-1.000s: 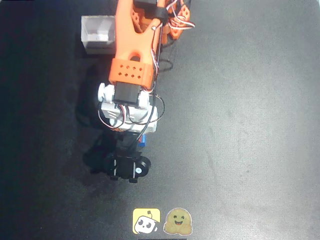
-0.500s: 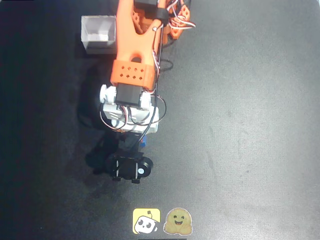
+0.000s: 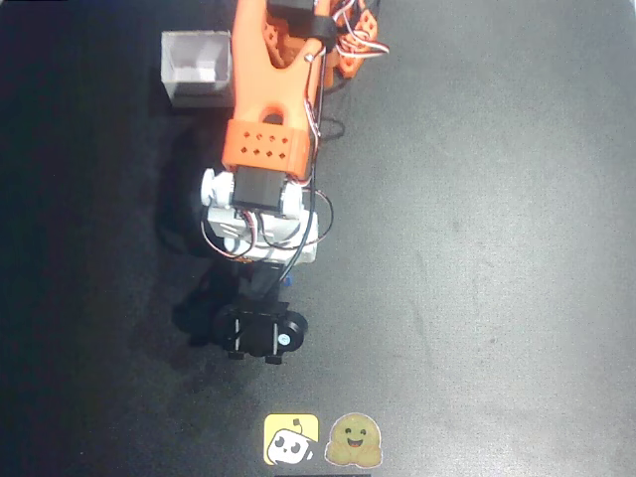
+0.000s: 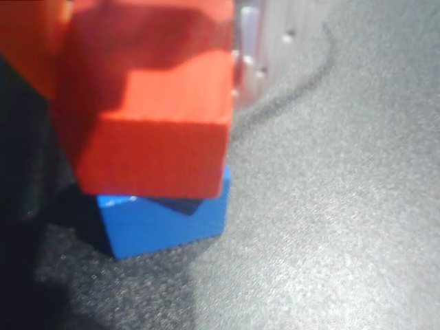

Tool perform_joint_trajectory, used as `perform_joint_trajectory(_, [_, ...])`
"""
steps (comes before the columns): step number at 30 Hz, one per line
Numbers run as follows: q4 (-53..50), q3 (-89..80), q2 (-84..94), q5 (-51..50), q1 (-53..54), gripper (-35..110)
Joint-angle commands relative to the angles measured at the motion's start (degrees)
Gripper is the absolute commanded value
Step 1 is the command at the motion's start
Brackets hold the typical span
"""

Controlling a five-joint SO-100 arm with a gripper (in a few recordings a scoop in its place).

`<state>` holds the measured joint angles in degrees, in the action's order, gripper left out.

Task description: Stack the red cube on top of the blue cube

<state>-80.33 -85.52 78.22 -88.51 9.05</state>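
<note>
Wrist view: red cube (image 4: 155, 130) above blue cube (image 4: 165, 216), overlapping it. Overhead view: white box (image 3: 196, 68) near table (image 3: 477, 248) top-left corner.

A white box (image 3: 197, 68) sits at the black table's (image 3: 477, 248) top-left; two stickers (image 3: 324, 439) lie at its bottom edge

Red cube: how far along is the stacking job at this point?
Done: the red cube has been picked up and carried over the blue cube. In hand: the wrist view shows it directly above the blue cube, rotated relative to it; contact is unclear. Left: settling it square, opening the gripper and backing away.
</note>
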Motion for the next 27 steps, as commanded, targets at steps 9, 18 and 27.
perform_joint_trajectory(9, [-0.18, 1.05, 0.26, 0.53, -0.26, 22])
perform_joint_trajectory(18, [-0.26, 1.49, 0.70, 1.32, -0.35, 29])
perform_joint_trajectory(27, [-3.52, 10.99, 5.89, 4.39, -0.79, 29])
